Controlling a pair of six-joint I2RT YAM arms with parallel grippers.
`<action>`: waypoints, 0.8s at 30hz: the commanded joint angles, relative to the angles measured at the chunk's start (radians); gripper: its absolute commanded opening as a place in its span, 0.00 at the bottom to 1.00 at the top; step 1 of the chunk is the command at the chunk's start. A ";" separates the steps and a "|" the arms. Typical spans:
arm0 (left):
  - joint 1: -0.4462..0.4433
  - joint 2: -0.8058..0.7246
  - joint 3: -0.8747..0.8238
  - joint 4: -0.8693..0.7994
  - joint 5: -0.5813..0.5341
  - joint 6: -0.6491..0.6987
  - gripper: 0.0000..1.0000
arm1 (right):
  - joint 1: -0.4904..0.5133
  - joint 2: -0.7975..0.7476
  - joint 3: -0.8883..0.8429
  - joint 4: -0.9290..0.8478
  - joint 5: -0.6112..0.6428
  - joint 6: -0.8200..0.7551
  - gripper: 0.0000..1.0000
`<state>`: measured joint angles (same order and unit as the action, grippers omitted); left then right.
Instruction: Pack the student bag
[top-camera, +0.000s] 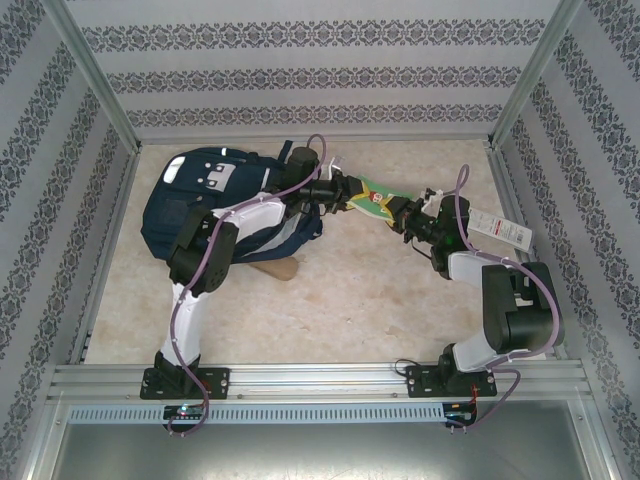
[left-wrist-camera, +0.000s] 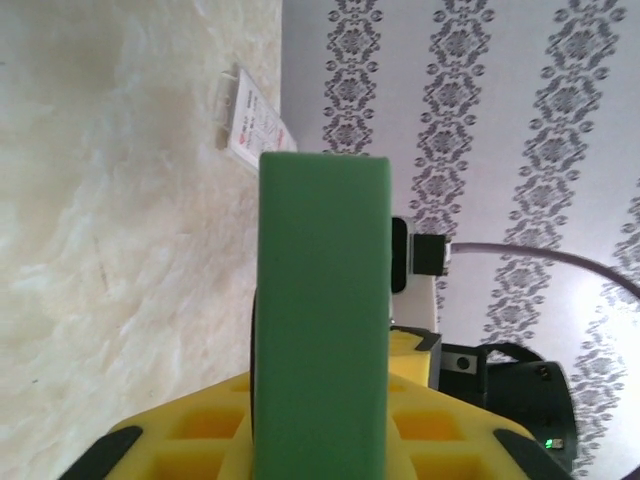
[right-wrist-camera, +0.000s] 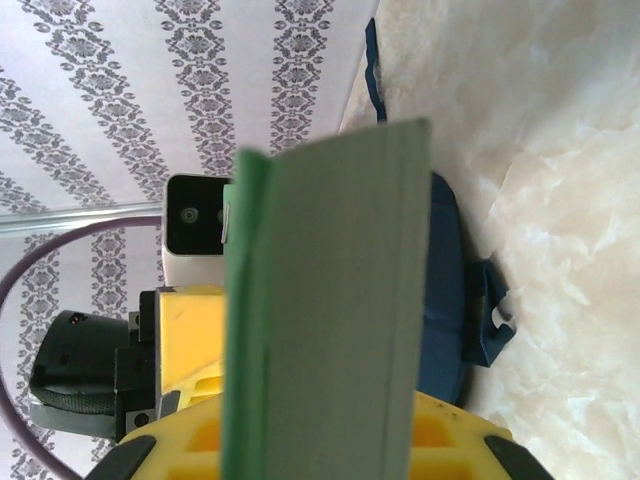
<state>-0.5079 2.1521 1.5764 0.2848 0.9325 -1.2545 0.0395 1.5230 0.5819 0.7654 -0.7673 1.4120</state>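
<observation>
The beige marbled desk (top-camera: 350, 310) sits inside patterned walls, and your two arms reach in from its near edge. The navy bag (top-camera: 200, 205) lies flat on the far left of the desk, its white-grey patch toward the back wall. In the right wrist view the bag (right-wrist-camera: 447, 290) shows as a dark blue mound beyond the fingers.

Your left arm crosses over the bag's right side. Your left hand (top-camera: 350, 190) is just right of the bag, opening to let go of one end of a green book (top-camera: 377, 198) with a cartoon figure on its cover. Your right hand (top-camera: 402, 212) faces it from the right and grips the book's other end, so the book stays above the desk between both hands. In each wrist view the book (left-wrist-camera: 320, 300) (right-wrist-camera: 330, 300) stands on edge between yellow fingers.

A white and red packet (top-camera: 497, 227) lies on the desk to the right of your right hand. A tan object (top-camera: 277, 268) rests against the bag's near edge.
</observation>
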 joint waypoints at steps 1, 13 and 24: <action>0.021 -0.121 0.054 -0.260 0.021 0.251 0.36 | -0.009 -0.005 -0.013 0.020 0.041 -0.011 0.00; 0.057 -0.159 0.328 -1.215 -0.777 0.961 0.41 | 0.023 -0.063 0.000 -0.128 0.051 -0.121 0.00; 0.057 -0.105 0.303 -1.294 -1.097 1.029 0.41 | 0.071 -0.070 0.012 -0.175 0.063 -0.157 0.00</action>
<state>-0.4561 2.0102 1.8889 -0.9318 -0.0551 -0.2825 0.1017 1.4860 0.5781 0.5713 -0.7151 1.2919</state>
